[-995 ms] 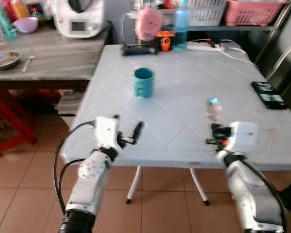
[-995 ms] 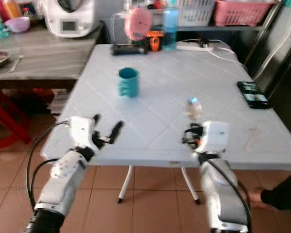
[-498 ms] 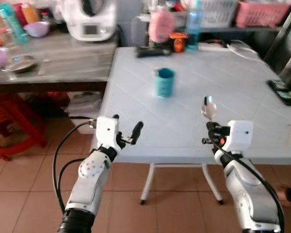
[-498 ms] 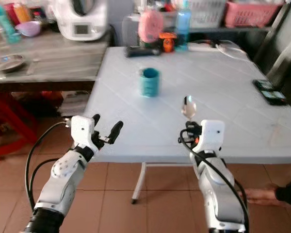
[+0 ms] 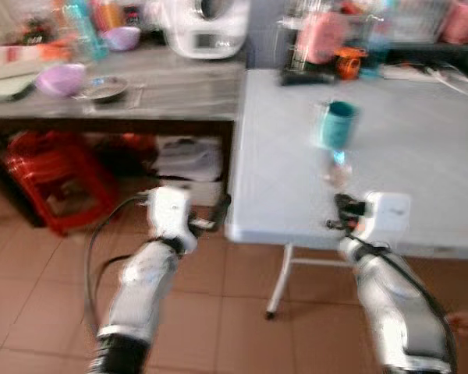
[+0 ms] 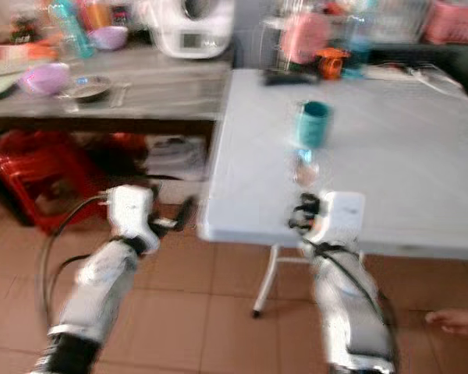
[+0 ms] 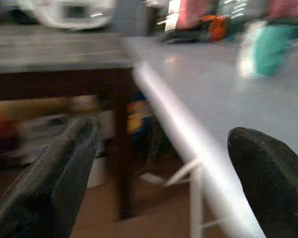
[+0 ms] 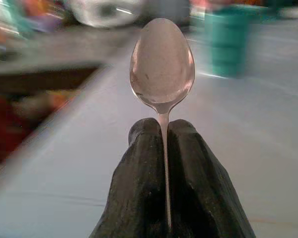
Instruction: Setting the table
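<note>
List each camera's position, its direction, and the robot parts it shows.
Head stereo eyes: look forward and down at the pale blue plastic table; both silver arms show.
Left wrist: looks along the open left pincer at the table edge.
Right wrist: looks along the right pincer gripping the shiny metal spoon.
Shared: the teal ribbed cup.

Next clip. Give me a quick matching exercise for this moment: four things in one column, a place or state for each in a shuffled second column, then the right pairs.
Things:
1. spoon
2. teal cup
3. left gripper
4. purple bowl

Places or states:
A. standing on the white table
B. open, holding nothing
C. on the grey counter
D. pinched upright in the right gripper

Pairs: 1-D, 2-A, 3-B, 4-C
</note>
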{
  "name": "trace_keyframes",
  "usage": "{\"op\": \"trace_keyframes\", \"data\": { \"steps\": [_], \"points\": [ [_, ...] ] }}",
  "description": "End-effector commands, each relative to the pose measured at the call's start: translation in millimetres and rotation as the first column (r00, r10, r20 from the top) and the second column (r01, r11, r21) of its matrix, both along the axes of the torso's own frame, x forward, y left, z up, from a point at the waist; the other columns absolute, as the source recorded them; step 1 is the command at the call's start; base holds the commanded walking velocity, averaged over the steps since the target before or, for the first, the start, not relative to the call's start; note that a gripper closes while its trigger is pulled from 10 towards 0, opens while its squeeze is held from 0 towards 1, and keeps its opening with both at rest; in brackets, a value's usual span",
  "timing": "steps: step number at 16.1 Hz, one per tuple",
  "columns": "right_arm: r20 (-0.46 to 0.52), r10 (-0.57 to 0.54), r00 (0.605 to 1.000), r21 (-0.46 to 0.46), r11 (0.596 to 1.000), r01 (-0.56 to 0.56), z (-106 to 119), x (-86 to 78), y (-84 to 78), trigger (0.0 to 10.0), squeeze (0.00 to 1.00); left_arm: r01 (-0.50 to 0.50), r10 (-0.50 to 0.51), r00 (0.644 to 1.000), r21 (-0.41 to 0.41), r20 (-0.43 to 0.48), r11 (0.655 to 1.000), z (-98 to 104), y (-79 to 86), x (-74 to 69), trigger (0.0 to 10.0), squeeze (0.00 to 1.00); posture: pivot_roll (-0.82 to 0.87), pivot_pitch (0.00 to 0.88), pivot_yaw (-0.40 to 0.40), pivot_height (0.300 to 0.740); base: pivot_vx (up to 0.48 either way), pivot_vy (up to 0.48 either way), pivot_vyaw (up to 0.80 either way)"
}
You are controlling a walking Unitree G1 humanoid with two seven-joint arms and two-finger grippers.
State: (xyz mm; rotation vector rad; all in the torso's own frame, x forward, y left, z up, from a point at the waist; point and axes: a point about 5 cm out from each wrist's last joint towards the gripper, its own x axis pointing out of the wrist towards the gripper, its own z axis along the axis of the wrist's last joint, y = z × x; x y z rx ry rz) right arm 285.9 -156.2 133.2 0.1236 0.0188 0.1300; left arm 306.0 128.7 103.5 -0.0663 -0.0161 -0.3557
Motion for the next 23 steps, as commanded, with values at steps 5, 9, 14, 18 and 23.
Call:
{"op": "trace_keyframes", "data": {
  "steps": [5, 9, 14, 18, 23],
  "points": [
    [0.011, -0.028, 1.000, -0.009, 1.000, 0.029, 3.3, -0.6, -9.4, 10.0, 0.00, 0.021, -0.021, 1.000, 0.000, 0.016, 1.000, 3.4, -10.4, 1.1, 10.0, 0.00, -0.04, 0.030, 0.053, 0.740, 0.000, 0.401, 0.29],
    [0.010, -0.028, 1.000, -0.009, 1.000, 0.028, 3.3, -1.0, -8.8, 10.0, 0.00, 0.022, -0.022, 1.000, -0.006, 0.020, 1.000, 4.7, -14.5, 2.2, 10.0, 0.00, -0.04, 0.030, 0.052, 0.740, 0.000, 0.443, 0.45],
    [0.010, -0.028, 1.000, -0.005, 1.000, 0.028, 3.3, -0.8, -7.9, 10.0, 0.00, 0.026, -0.026, 0.999, -0.004, 0.020, 1.000, 4.4, -15.3, 2.1, 10.0, 0.00, -0.04, 0.030, 0.052, 0.740, 0.000, 0.461, 0.45],
    [0.008, -0.027, 1.000, -0.005, 1.000, 0.027, 2.4, -1.0, -6.3, 10.0, 0.00, 0.024, -0.024, 0.999, -0.016, 0.021, 1.000, 4.1, -15.6, 2.3, 10.0, 0.00, -0.04, 0.028, 0.053, 0.740, 0.000, 0.464, 0.31],
    [0.007, -0.040, 0.999, 0.004, 0.999, 0.040, 2.0, -1.4, -7.6, 10.0, 0.00, 0.143, -0.139, 0.988, -0.056, 0.062, 0.988, 11.0, -22.8, -4.2, 10.0, 0.00, -0.04, 0.028, 0.055, 0.740, 0.054, 0.000, 0.00]
  ]
}}
